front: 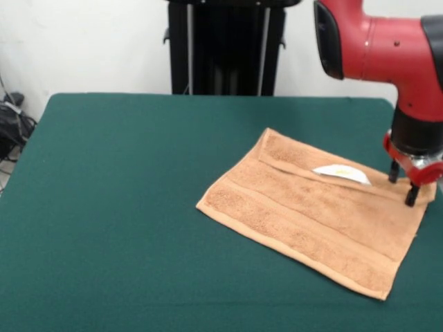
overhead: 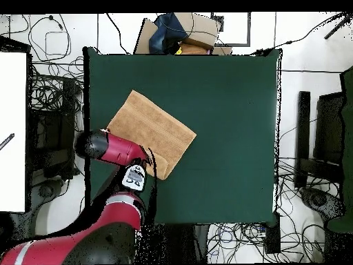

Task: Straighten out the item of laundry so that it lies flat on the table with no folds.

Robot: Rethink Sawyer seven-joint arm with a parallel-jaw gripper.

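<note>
So here we've got the orange-brown towel (front: pixel 315 225) lying on the green table (front: pixel 111 207), set at an angle, toward the right side in the front view and fairly close to the table's right edge. It's mostly spread out, but we can see a fold along its far edge: a strip of the terry is doubled over there, and the little white label (front: pixel 342 173) sits right on that folded part. The woven bands run lengthwise across it.

The red and black arm (front: pixel 387 52) comes in from the upper right, and the gripper (front: pixel 403 183) is down at the towel's far right corner. Its two black fingers (front: pixel 412 195) are fully open and point down at the cloth, tips right at the fabric near the corner. No cloth is pinched between them.

From overhead the towel (overhead: pixel 152 132) sits in the left part of the table (overhead: pixel 220 117), with the arm (overhead: pixel 110 148) covering its corner nearest the robot
</note>
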